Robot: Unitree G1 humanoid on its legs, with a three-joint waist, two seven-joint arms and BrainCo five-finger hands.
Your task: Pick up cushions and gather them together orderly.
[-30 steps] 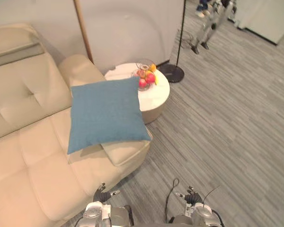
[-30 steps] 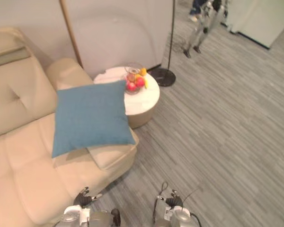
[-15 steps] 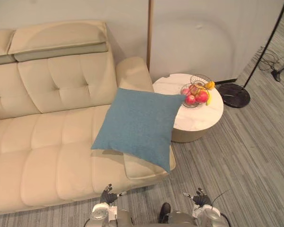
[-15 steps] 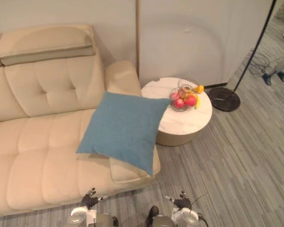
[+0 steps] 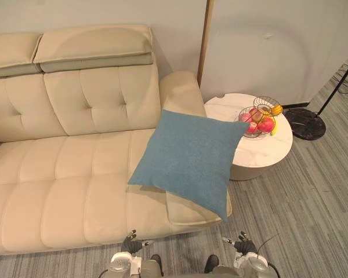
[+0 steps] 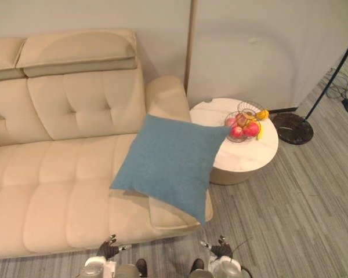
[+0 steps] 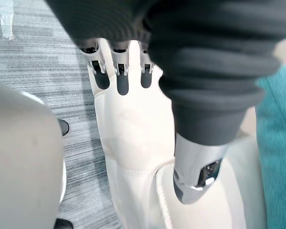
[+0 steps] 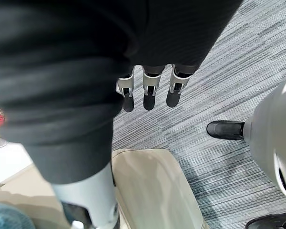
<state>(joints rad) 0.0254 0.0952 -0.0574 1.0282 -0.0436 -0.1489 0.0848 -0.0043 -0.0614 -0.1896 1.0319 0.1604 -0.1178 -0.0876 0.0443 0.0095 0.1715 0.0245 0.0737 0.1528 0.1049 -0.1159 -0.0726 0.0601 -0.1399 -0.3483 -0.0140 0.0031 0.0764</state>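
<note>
A square blue cushion (image 5: pixel 188 156) lies tilted on the right end of the cream sofa (image 5: pixel 58 185), partly on the sofa's cream right armrest. My left hand (image 5: pixel 130 243) and right hand (image 5: pixel 242 242) hang low at the lower edge, in front of the sofa, well short of the cushion. In the left wrist view the left hand's fingers (image 7: pixel 121 78) are straight over cream upholstery, with the blue cushion (image 7: pixel 279 143) beside it. The right hand's fingers (image 8: pixel 150 93) are straight above the grey floor. Both hands hold nothing.
A round white side table (image 5: pixel 261 153) stands to the right of the sofa arm and bears a wire basket of fruit (image 5: pixel 258 116). A floor lamp's black base (image 5: pixel 309 123) sits further right. A wooden pole (image 5: pixel 206 46) runs up the wall. Grey carpet lies in front.
The camera has swung left, so more of the sofa is in sight and the table sits further right. The cushion has not moved; both hands stay low and empty.
</note>
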